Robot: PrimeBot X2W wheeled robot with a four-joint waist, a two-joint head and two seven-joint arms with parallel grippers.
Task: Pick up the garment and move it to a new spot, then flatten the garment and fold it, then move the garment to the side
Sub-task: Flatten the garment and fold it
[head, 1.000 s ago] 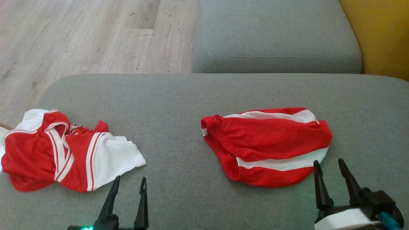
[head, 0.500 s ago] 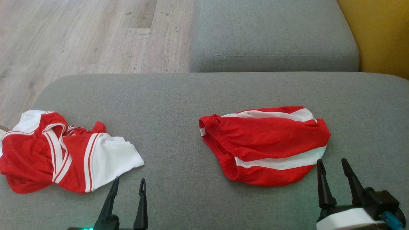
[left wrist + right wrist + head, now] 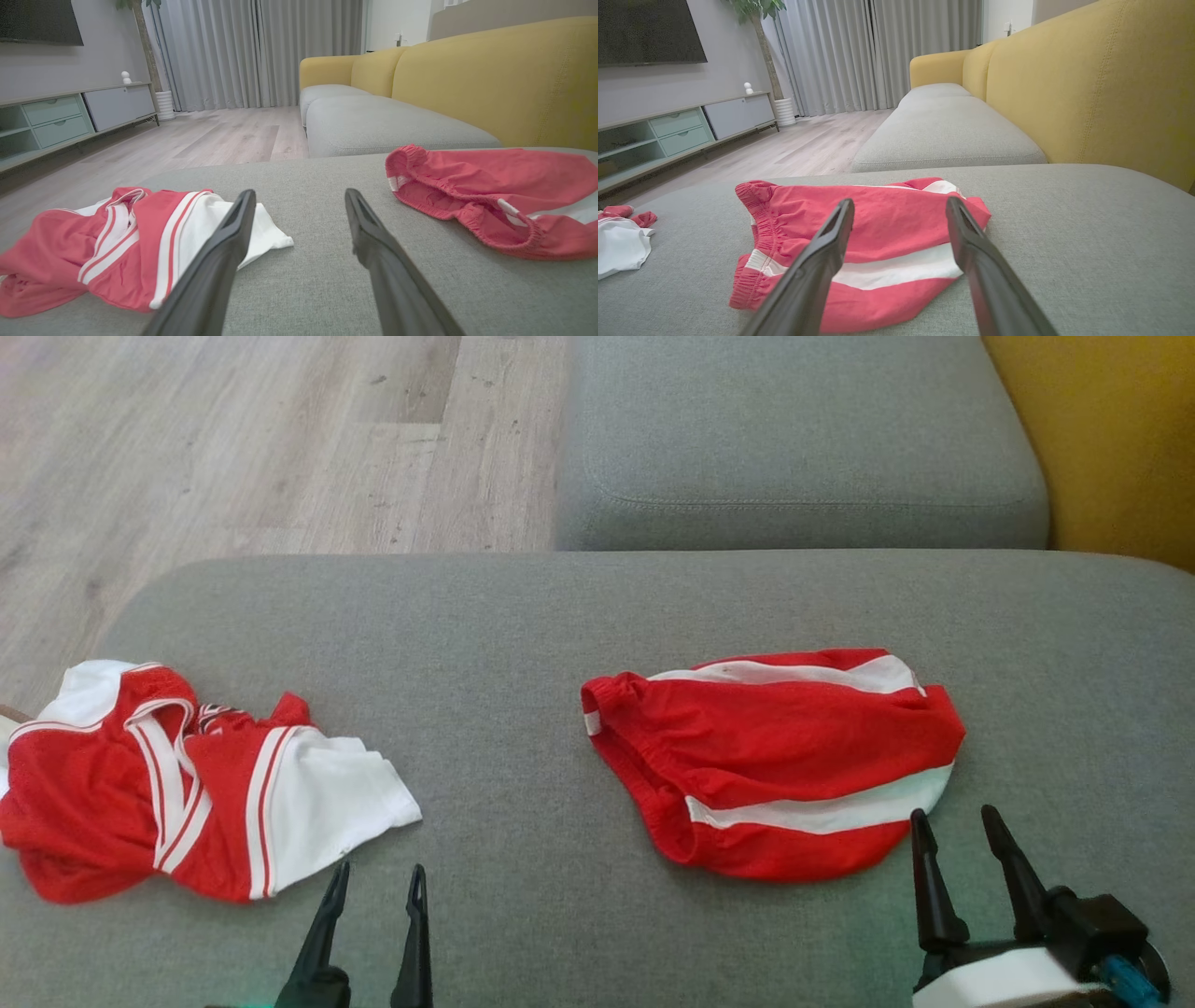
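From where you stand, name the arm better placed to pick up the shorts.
Right. The right gripper is open, its fingertips at the near right edge of the shorts. The left gripper, also open, sits by the jersey, with bare cushion between it and the shorts.
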